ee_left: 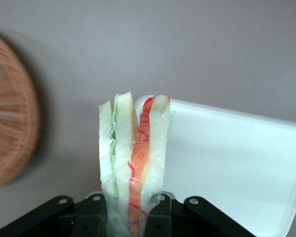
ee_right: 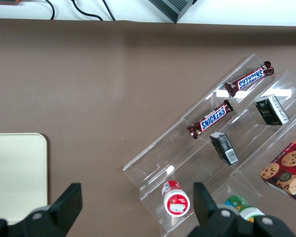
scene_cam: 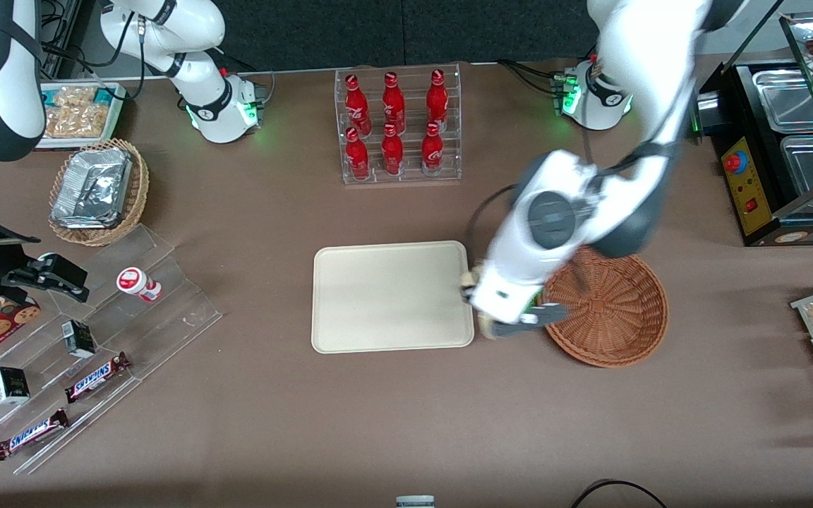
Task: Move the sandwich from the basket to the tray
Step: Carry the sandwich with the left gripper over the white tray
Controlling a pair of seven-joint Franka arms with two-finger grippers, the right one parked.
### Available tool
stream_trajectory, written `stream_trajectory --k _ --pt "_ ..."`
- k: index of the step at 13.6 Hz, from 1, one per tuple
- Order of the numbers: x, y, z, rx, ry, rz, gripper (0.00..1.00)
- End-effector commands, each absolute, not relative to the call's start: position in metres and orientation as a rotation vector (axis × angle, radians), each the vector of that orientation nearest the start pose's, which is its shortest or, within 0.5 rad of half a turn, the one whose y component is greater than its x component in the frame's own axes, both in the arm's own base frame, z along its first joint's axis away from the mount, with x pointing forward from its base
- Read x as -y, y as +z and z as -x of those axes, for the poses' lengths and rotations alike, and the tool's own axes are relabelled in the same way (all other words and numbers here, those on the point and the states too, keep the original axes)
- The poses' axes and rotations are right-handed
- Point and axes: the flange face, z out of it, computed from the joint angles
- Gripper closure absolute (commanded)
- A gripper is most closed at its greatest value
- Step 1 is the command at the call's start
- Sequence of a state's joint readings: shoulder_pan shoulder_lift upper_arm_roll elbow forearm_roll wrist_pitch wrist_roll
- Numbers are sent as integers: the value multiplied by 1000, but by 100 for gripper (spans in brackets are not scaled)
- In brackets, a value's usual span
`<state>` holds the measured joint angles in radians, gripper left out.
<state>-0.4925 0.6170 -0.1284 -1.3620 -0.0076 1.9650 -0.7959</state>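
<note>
Pale sandwich [ee_left: 133, 158] striped red and green, reddish-brown woven basket [scene_cam: 611, 310], cream tray [scene_cam: 392, 296].

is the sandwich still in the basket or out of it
Out. The gripper holds the sandwich over bare table between the basket and the tray; the basket looks empty.

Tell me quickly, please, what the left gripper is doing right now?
Left gripper: shut on the sandwich, held in the air between the basket and the tray.
</note>
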Motion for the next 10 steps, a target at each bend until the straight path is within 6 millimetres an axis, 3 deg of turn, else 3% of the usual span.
stream_trajectory --k 1,4,7,10 --pt "451 326 -596 227 84 3177 100" --pt "503 280 -565 119 69 3198 100" --pt "533 243 -539 17 48 3181 100" --pt "545 211 -528 -86 -20 3146 100"
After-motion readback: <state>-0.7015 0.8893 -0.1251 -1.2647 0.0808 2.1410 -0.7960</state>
